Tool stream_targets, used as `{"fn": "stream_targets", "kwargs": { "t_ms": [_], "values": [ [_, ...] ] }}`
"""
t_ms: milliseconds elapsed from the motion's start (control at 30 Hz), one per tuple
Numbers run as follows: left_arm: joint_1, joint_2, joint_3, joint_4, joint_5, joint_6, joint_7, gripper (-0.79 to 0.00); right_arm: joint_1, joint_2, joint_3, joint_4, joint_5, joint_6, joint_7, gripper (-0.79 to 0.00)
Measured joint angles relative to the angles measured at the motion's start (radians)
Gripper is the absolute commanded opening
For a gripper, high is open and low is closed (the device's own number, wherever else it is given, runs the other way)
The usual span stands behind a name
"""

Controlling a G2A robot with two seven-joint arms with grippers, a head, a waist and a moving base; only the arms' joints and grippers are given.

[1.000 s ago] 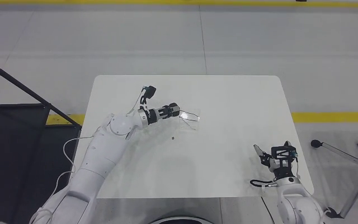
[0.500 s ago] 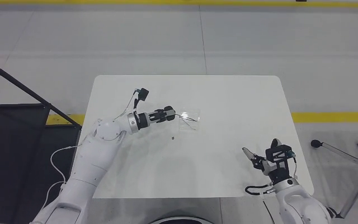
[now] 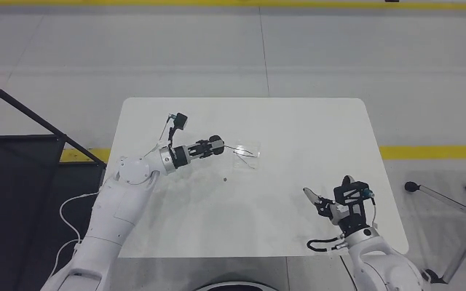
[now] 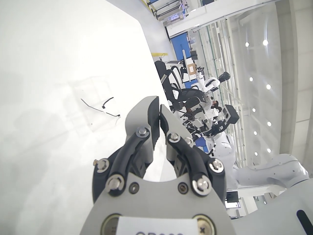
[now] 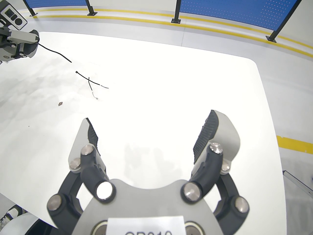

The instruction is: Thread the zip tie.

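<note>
My left gripper (image 3: 218, 143) hovers over the left middle of the white table (image 3: 306, 124), shut on a thin black zip tie (image 5: 55, 52). The free end of the tie sticks out toward the table's centre. In the left wrist view the pads of this gripper (image 4: 159, 110) are pressed together. Two more black zip ties (image 5: 89, 80) lie crossed on the table just beyond the held tie's tip (image 3: 247, 154) (image 4: 102, 106). My right gripper (image 5: 149, 117) is open and empty above the front right of the table (image 3: 326, 189), well apart from the ties.
A faint clear plastic sheet (image 3: 253, 145) lies under the loose ties. A small dark speck (image 5: 60, 103) sits on the table nearer its front edge (image 3: 225, 177). A black frame and cloth (image 3: 29, 167) stand left of the table.
The left arm has drawn back toward the left with the zip tie in its gripper. The right gripper has moved left and inward over the table, still open.
</note>
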Motion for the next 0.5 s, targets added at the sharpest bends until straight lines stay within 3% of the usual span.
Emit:
{"fn": "stream_targets", "kwargs": {
  "t_ms": [167, 267, 500],
  "values": [
    [0.003, 0.000, 0.001, -0.004, -0.003, 0.001, 0.004, -0.785, 0.000, 0.000, -0.002, 0.002, -0.002, -0.003, 0.001, 0.000],
    [0.020, -0.002, 0.010, -0.029, -0.027, 0.007, 0.012, -0.785, 0.016, 0.001, -0.033, 0.022, -0.007, -0.056, 0.021, 0.000],
    [0.022, -0.009, 0.068, -0.054, -0.034, -0.010, -0.003, -0.785, 0.145, -0.009, -0.126, 0.097, 0.176, -0.163, 0.088, 0.000]
  ]
}}
